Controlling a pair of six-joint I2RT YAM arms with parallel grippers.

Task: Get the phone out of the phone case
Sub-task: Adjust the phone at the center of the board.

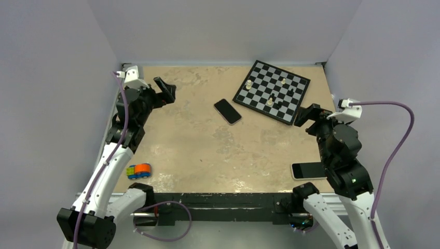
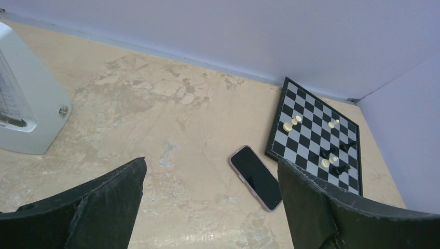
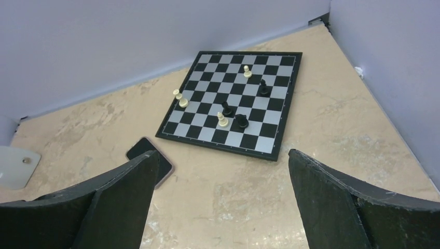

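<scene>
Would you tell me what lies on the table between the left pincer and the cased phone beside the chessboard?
Nothing: only bare tabletop lies between the left pincer and the phone, as the top and left wrist views show.

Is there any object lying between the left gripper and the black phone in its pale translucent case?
Nothing visible. Only tan table surface separates the left gripper from the thin black smartphone; the checkered chessboard lies beyond it.

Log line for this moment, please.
phase: pre-grasp | phone: inside phone case, flat beside chessboard | left gripper: open, empty, apart from phone | right gripper: open, empty, apart from phone
</scene>
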